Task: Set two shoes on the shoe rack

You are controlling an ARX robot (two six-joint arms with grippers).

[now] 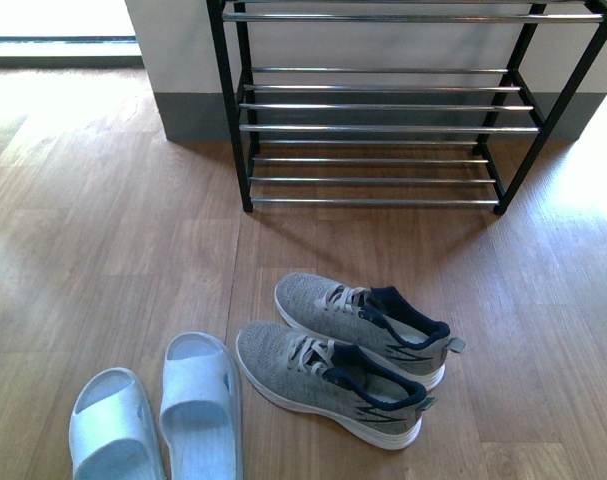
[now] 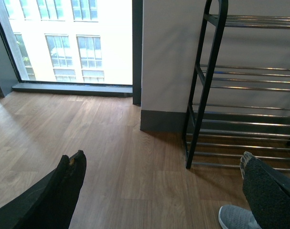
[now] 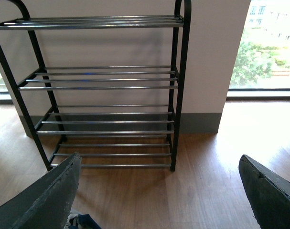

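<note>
My left hand (image 2: 161,160) hangs with its fingers spread wide and nothing between them. Below it on the floor (image 1: 103,230) lie the 2 pale blue slide sandals (image 1: 153,410), side by side, and the 2 grey sneakers (image 1: 348,340) just beside them; none is on the shoe rack (image 1: 383,128), which stands ahead of both hands. My right hand (image 3: 160,161) is spread just as wide and empty, with a scrap of sneaker showing beneath 1 finger. I see 2 risks. The shoes lie so close that a finger coming down on 1 would likely shove its neighbour. The rack's tiers are only thin chrome bars (image 3: 106,121) with gaps, so a shoe set down tilted could tip or slip through. The floor is smooth wood plank, glaring near the window (image 2: 68,43); a pale wall (image 3: 207,57) backs the rack.
</note>
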